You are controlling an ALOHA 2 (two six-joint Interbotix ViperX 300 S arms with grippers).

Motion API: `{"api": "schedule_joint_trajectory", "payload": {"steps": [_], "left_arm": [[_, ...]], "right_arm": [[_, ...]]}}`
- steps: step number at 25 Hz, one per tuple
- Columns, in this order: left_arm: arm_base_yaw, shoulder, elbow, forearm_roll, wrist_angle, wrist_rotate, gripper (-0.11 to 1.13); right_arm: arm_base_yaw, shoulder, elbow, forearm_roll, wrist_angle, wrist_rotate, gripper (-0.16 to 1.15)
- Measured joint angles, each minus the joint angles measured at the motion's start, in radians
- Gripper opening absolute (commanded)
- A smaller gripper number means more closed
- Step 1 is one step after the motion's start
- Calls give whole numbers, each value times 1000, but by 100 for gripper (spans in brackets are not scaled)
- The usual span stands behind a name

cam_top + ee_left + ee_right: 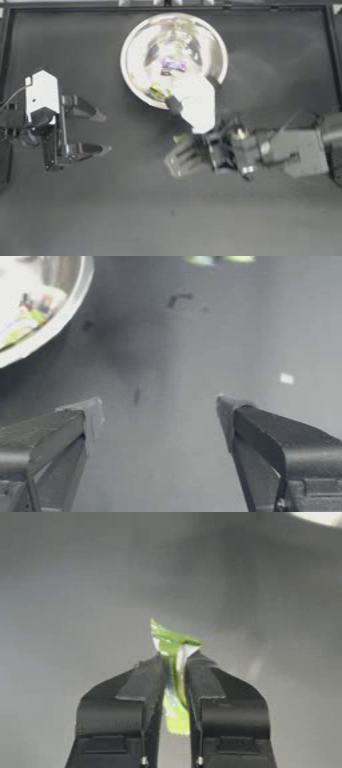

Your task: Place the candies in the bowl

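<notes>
The big round shiny silver metal bowl sits top centre of the overhead frame, with a pink-purple and white wrapped candy inside and a yellow-green one lower left of it, also in the bowl. Another yellow-green wrapped candy sits just below the bowl, pinched in the right gripper

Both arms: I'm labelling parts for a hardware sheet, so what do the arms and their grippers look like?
The left arm carries a white block at its wrist, with a thin cable curving off it. Left gripper: two dark grey angular jaws with pale tips. The right arm is grey and blurred, with silvery fittings. Right gripper: two dark, blocky jaws tapering to points.
</notes>
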State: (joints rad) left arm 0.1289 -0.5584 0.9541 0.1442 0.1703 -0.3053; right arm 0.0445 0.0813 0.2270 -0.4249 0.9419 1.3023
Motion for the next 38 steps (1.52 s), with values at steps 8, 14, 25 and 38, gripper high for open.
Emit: {"api": "schedule_joint_trajectory", "payload": {"steps": [8,14,25,38], "left_arm": [[-2,0,5,-9,0,0,100],[-2,0,6,-25,2,0,100],[0,0,6,-35,0,0,99],[0,0,6,-37,0,0,100]], "right_arm": [[-160,-15,9,-164,-112,-66,47],[-301,-12,54,-256,-225,-64,47],[-433,58,78,-281,-440,-101,76],[-408,26,83,-278,-453,-144,100]]}}
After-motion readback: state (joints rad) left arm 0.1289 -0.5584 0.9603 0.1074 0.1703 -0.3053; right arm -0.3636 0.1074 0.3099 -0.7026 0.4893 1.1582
